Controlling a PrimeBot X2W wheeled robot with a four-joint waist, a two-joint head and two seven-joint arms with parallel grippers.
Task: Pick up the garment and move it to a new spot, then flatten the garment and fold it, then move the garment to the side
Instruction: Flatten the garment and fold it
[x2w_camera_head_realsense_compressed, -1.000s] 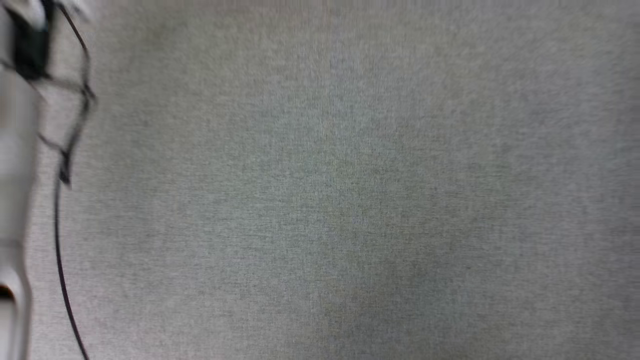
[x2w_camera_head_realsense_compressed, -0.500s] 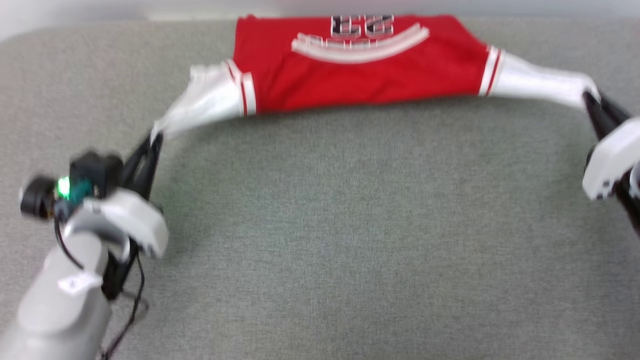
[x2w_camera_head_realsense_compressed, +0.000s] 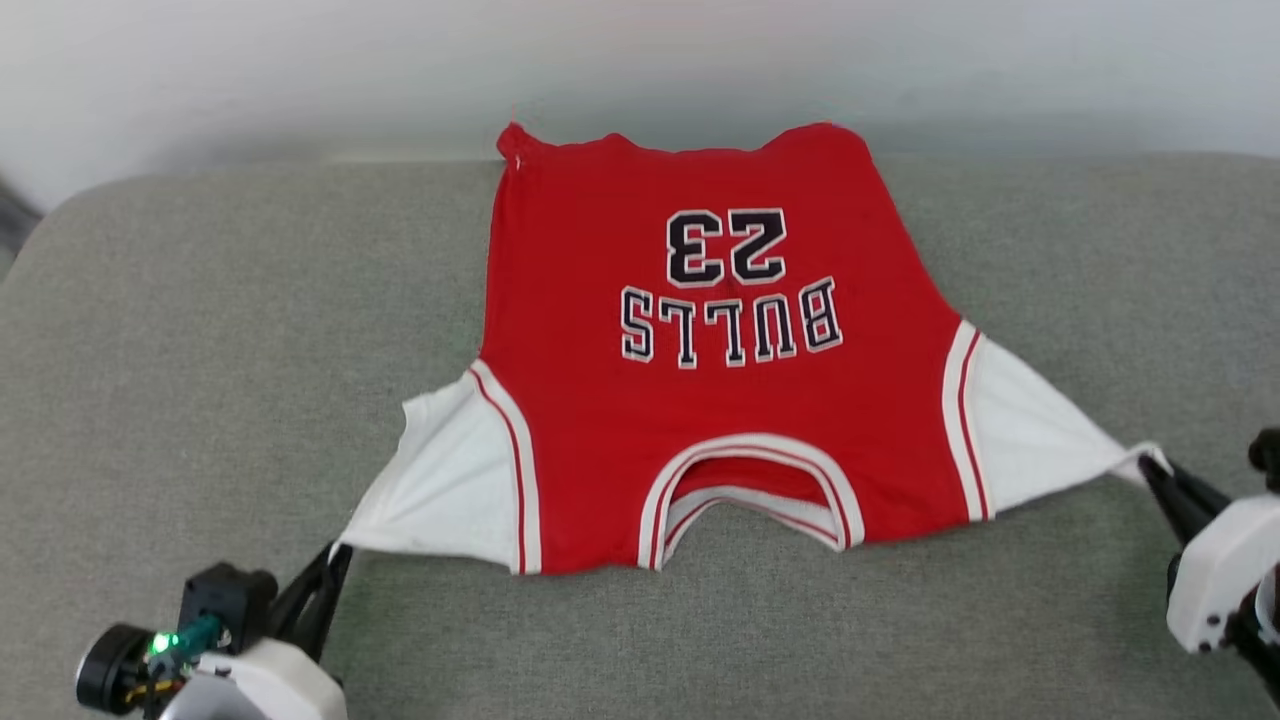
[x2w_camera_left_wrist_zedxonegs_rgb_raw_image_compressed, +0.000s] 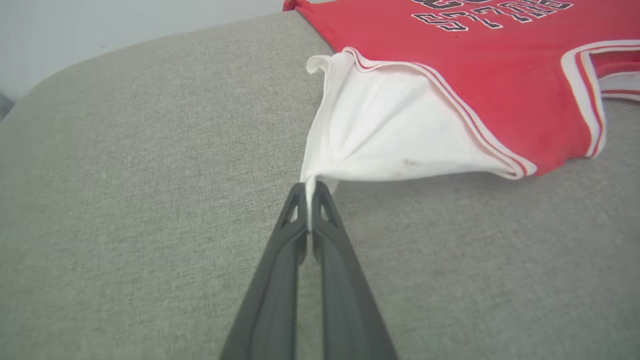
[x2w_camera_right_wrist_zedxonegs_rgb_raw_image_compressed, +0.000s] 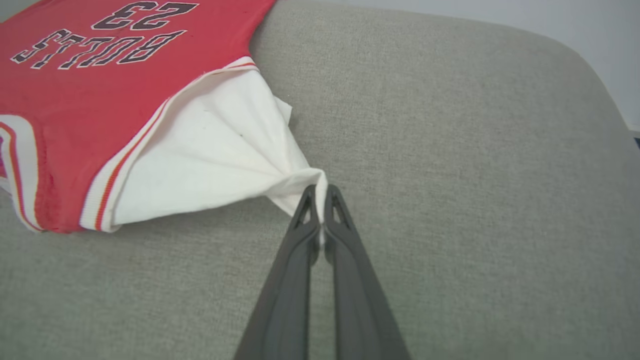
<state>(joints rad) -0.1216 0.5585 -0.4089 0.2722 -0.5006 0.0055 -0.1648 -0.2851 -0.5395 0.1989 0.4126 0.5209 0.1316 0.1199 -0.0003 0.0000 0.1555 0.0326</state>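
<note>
Flattening stage: appearing to be under way, judging by the garment (x2w_camera_head_realsense_compressed: 700, 400) lying face-up and spread across the grey fabric surface (x2w_camera_head_realsense_compressed: 200, 330).
Left side: pinching the tip of the left white sleeve (x2w_camera_head_realsense_compressed: 450, 490) in the left gripper (x2w_camera_head_realsense_compressed: 338, 555), with fingers pressed together on the cloth, and stretching it outward into a point.
Right side: clamping the tip of the right white sleeve (x2w_camera_head_realsense_compressed: 1030, 440) in the right gripper (x2w_camera_head_realsense_compressed: 1152, 468) the same way, pulling toward the opposite side.
Garment position: lying around the middle of the surface, with the neck opening (x2w_camera_head_realsense_compressed: 745, 495) turned toward the robot, the hem (x2w_camera_head_realsense_compressed: 680, 140) at the far edge by the pale wall (x2w_camera_head_realsense_compressed: 640, 60), and the lettering (x2w_camera_head_realsense_compressed: 730, 320) upside down in the head view.
Flatness: lying smooth over the red body; fanning into creases in both sleeves toward each pinch, with the sleeve tips seeming to lift slightly off the surface.
Done so far: seeming to be past picking up and relocating, going by the tidy placement.
Remaining: letting go of the sleeves and laying them flat, folding, then moving the folded garment to the side.
Progress: sitting roughly in the first half, as a judgement only.
</note>
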